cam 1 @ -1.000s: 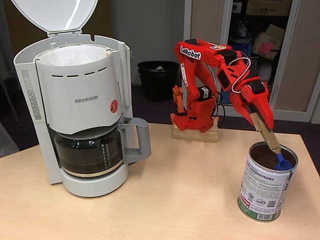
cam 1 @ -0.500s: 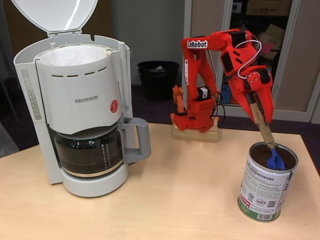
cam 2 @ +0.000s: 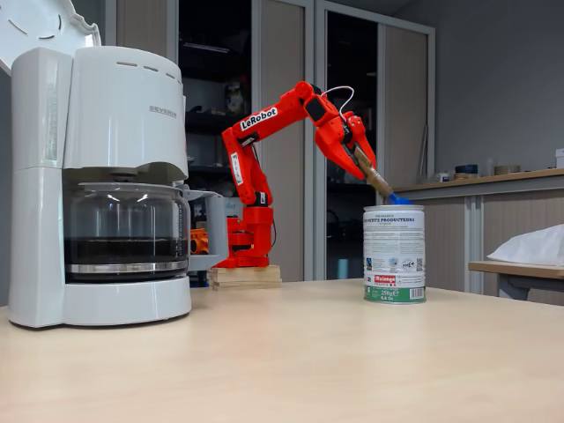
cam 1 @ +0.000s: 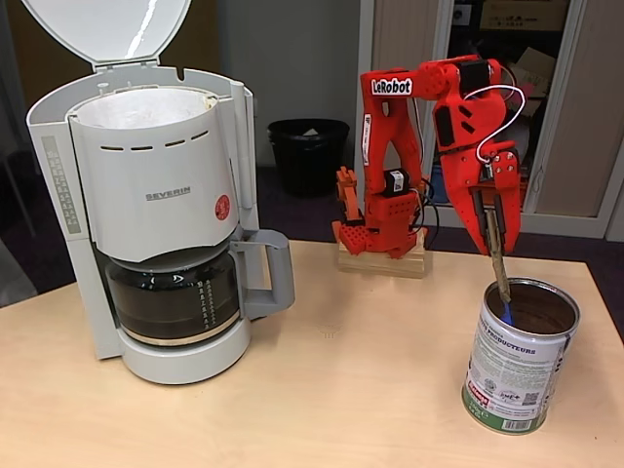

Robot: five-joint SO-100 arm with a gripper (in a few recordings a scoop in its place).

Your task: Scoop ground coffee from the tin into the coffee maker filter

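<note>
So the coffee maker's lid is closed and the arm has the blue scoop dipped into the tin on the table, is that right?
Not quite. The coffee maker has its lid flipped up and open, with the white coffee maker filter exposed in the basket, as a fixed view shows. The rest holds: the gripper holds the scoop dipped into the tin on the table.

Coffee maker (cam 1: 156, 195) left on table (cam 1: 341, 390), tin (cam 1: 515, 356) right.
</note>
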